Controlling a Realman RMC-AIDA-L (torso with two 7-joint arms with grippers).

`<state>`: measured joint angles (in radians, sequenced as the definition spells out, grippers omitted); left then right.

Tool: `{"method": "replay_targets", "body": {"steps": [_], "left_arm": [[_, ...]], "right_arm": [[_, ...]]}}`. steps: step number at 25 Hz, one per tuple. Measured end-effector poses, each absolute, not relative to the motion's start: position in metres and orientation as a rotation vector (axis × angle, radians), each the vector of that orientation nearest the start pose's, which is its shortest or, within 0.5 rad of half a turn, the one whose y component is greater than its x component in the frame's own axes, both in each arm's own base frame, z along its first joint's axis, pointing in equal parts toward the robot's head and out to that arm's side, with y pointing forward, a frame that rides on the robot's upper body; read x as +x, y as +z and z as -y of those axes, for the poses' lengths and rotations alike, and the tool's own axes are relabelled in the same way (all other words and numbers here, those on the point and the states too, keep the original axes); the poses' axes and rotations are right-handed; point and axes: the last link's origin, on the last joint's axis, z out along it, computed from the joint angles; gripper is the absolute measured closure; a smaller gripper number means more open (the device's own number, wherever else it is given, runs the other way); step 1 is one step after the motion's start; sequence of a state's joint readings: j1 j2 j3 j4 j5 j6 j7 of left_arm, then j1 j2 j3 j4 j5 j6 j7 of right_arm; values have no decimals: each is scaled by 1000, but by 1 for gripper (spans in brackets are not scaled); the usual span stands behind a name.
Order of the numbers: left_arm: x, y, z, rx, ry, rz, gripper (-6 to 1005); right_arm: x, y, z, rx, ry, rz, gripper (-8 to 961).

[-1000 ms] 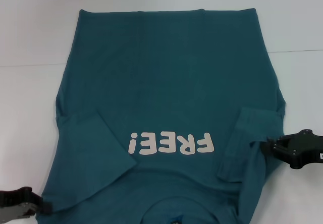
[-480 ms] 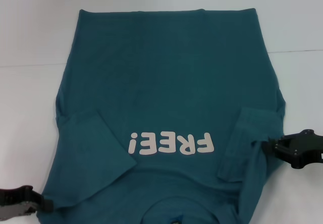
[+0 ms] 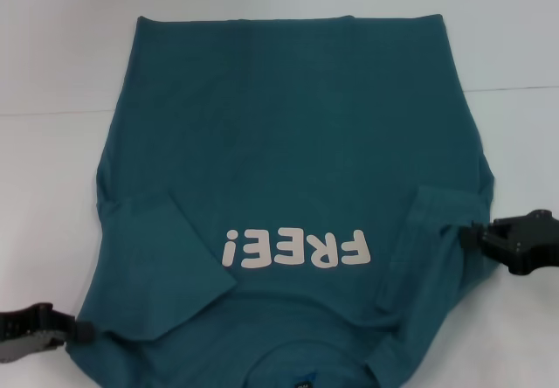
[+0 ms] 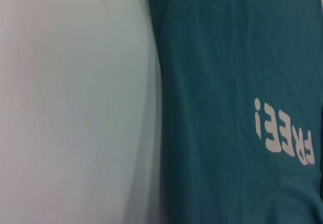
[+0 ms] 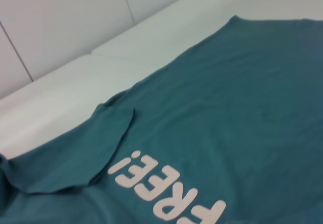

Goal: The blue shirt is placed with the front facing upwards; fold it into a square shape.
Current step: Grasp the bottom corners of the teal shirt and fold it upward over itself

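Left claw [image 3: 80, 329] nips the blue shirt [image 3: 288, 143] edge; right claw [image 3: 467, 235] pinches the folded sleeve. Shirt flat on the desk [image 3: 52, 47]. Sleeves tucked; shoulder end folds toward the hem next.

The left gripper [image 3: 80, 329] sits low at eight o'clock; the right gripper [image 3: 467, 236] reaches in from four o'clock, fingers pointing inward.

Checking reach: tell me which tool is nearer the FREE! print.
Right. The right tool is at the folded right sleeve beside the FREE! print; the left tool sits at the shirt's left edge.
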<state>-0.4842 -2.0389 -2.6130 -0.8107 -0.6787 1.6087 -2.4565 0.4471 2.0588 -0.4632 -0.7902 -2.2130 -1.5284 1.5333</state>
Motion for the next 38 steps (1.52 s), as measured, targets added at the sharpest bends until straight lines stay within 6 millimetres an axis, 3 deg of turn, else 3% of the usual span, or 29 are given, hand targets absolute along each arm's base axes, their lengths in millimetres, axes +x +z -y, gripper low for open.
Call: {"method": "replay_targets", "body": {"steps": [11,24,31,38], "left_arm": [[-323,44,-311,-2112,-556,1939,963],[-310,35,-325,-2228,-603,1730,964],[-313,32,-317,-2253,-614,1711,965],[-319,38,-293,-2290,-750,1616,964]], "right_arm": [[322,55,-328,-2385,552,-891,916],[321,51,-331,-2356,578,-904,916],[325,53,-322,-2355,585,-919,915],[333,58,-310,-2349,604,-925,915]]}}
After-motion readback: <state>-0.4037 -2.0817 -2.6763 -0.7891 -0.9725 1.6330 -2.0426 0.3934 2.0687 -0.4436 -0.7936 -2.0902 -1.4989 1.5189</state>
